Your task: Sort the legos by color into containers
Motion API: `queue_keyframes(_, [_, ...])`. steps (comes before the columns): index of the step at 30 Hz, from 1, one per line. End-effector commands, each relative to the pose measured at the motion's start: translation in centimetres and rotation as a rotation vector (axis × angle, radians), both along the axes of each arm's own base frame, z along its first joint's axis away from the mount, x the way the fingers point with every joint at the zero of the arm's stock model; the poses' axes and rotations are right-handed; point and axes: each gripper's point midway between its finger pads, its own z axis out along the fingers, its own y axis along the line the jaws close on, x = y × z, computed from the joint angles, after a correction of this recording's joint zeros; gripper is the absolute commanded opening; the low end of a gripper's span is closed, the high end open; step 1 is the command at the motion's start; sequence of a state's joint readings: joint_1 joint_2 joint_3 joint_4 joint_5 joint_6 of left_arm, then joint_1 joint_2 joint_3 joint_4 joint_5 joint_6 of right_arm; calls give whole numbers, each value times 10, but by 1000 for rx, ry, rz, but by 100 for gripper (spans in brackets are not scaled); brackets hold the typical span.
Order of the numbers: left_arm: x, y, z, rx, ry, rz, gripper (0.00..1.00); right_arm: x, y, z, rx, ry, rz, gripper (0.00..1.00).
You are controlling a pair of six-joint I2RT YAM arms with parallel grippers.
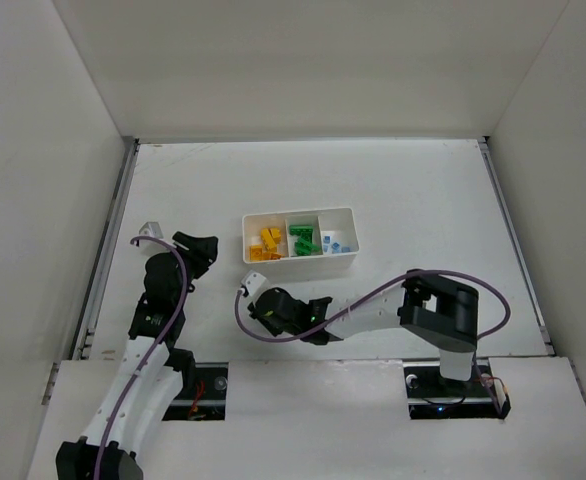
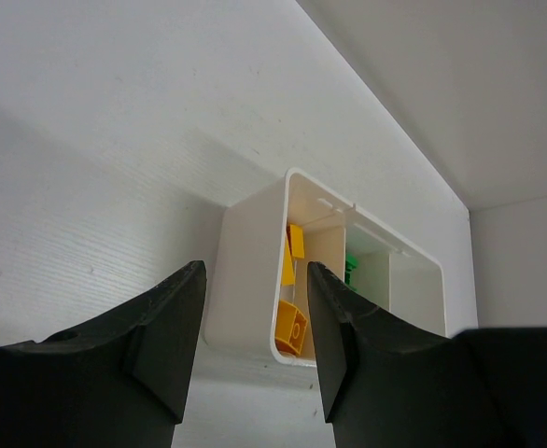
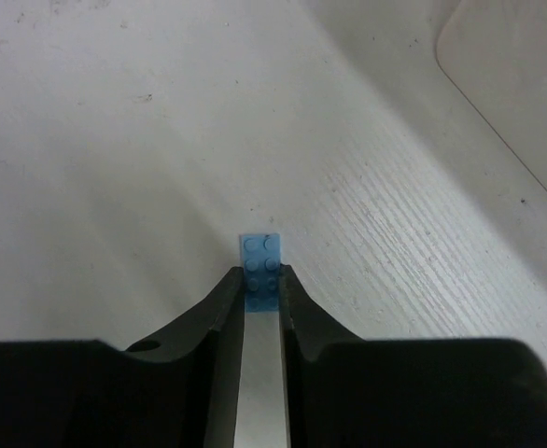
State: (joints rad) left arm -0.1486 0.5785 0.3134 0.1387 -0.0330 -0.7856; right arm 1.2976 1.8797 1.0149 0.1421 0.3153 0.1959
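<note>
Your tray [image 1: 299, 211] holds yellow, green and blue legos [image 1: 301, 241] sorted left to right. Your right gripper [image 3: 261, 291] is pinched on one last blue brick [image 3: 261, 250], on the near side of the tray's left end; your left gripper [image 2: 253, 322] gapes empty

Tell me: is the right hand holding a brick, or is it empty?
Holding. The right hand pinches a light blue brick between its fingers.
</note>
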Motion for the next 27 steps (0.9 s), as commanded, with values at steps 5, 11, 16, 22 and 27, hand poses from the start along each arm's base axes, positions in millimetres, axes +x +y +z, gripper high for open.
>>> queue_keyframes(5, [2,1,15,-11,-67,0,44,2,-6,8,9,-18,-37,16])
queue_keyframes(11, [3,-2,11,-19,-52,-17,44,16,-11,74,202,-60,-72,16])
queue_keyframes(16, [4,-7,2,-19,-32,-32,45,49,-39,134,333,-121,-141,16])
queue_keyframes(22, [0,-13,-18,1,16,-53,51,126,-108,173,375,-228,-359,16])
queue_keyframes(27, [-4,-11,-29,8,46,-49,57,168,-147,161,312,-256,-521,17])
